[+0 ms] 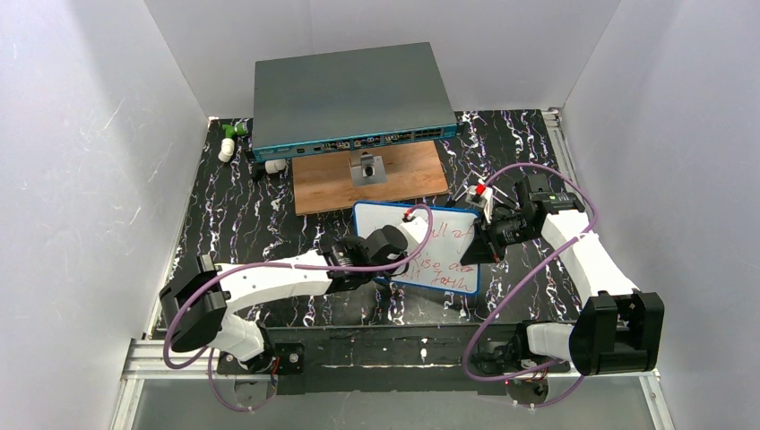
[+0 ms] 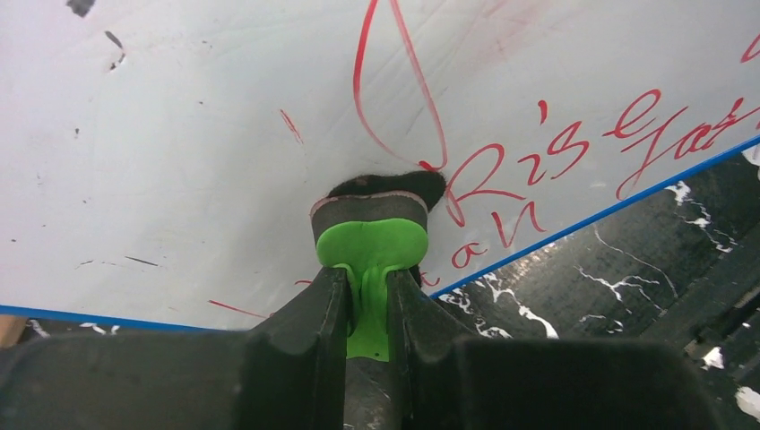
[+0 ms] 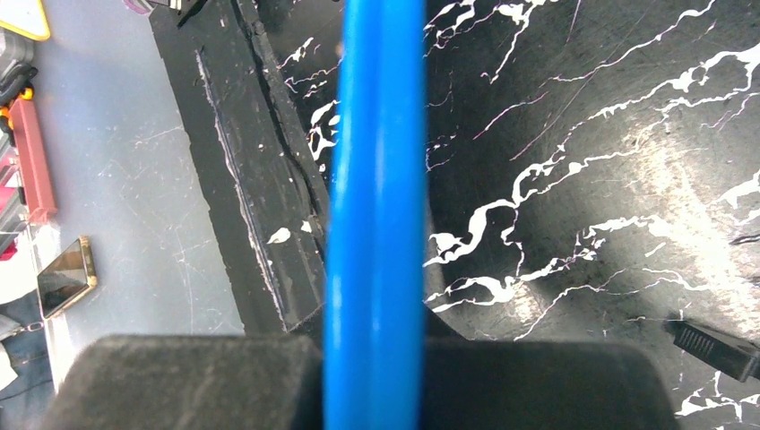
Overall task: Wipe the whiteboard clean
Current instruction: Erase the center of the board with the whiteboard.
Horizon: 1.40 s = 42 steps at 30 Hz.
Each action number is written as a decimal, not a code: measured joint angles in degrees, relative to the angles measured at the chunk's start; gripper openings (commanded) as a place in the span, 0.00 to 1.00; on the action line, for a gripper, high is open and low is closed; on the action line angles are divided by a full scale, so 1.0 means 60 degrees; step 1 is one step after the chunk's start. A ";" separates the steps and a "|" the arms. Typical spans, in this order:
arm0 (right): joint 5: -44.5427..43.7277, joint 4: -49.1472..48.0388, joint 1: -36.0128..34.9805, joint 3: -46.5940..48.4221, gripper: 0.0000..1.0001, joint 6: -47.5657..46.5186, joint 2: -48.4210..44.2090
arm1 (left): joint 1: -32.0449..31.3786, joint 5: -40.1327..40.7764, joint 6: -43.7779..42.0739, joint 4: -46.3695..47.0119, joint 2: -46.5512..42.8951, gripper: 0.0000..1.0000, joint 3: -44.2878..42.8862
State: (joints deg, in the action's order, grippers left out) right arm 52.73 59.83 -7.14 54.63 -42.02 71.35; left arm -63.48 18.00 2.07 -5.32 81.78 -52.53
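Observation:
The whiteboard, white with a thin blue frame, is held up over the middle of the black marbled table with red handwriting on its right part. My left gripper is shut on a green eraser, whose black felt pad rests on the whiteboard beside the red writing, near its front edge. My right gripper is at the board's right edge. In the right wrist view it is shut on the blue frame, which runs up between its jaws.
A grey-teal network switch stands at the back, with a brown wooden board and a small metal part in front of it. Small white and green items lie at the back left. A red-capped object sits by the right wrist.

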 measured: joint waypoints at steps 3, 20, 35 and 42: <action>-0.0004 -0.0080 0.0025 0.0004 0.01 -0.0007 0.0000 | -0.0040 0.0339 -0.0273 -0.0040 0.0178 0.00 -0.0204; -0.0047 -0.0546 0.0062 0.0055 0.01 0.0047 0.0000 | 0.0852 -0.0157 -0.0798 -0.0361 0.0415 0.00 -0.1730; -0.0040 -0.0270 0.0033 0.0055 0.01 0.0018 0.0000 | 0.1184 -0.0208 0.0168 0.0860 -0.0630 0.00 0.0222; -0.0040 -0.0237 0.0044 0.0055 0.01 0.0066 0.0000 | 0.0488 0.0237 0.0182 0.0998 -0.0204 0.00 0.0098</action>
State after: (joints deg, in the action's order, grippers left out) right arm 52.49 58.41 -6.87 54.96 -41.63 71.35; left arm -60.55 19.42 3.16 0.67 80.55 -51.94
